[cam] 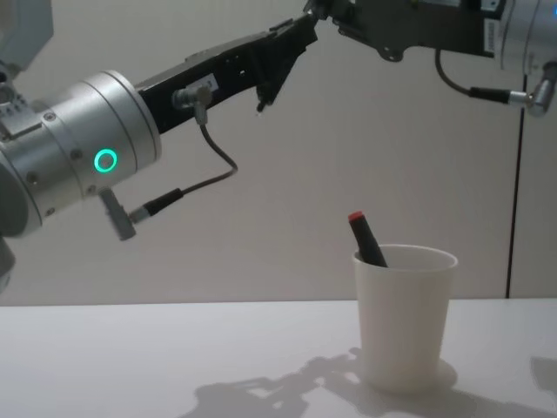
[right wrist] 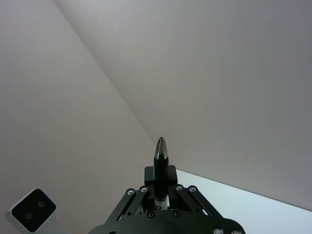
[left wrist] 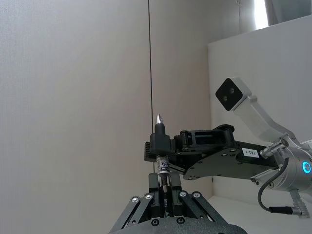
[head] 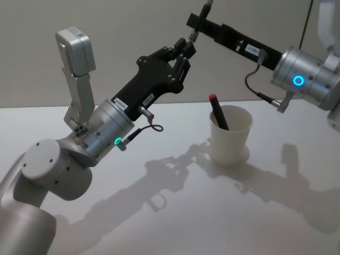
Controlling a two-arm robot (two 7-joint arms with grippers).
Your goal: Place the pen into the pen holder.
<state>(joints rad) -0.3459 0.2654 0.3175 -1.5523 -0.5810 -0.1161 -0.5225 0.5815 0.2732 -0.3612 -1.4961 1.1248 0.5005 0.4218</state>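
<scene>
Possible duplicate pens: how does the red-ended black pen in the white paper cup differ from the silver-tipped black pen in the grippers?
The red-ended black pen leans inside the white paper cup. The silver-tipped black pen is up in the air, clamped by both the left gripper and the right gripper. Visible ends: red versus silver. Both barrels are black.

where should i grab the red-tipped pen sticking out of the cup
Grip the red-tipped pen by its exposed upper end, coming from above: it leans against the pen holder rim with its lower part inside. Left gripper and right gripper sit above, both on another pen.
</scene>
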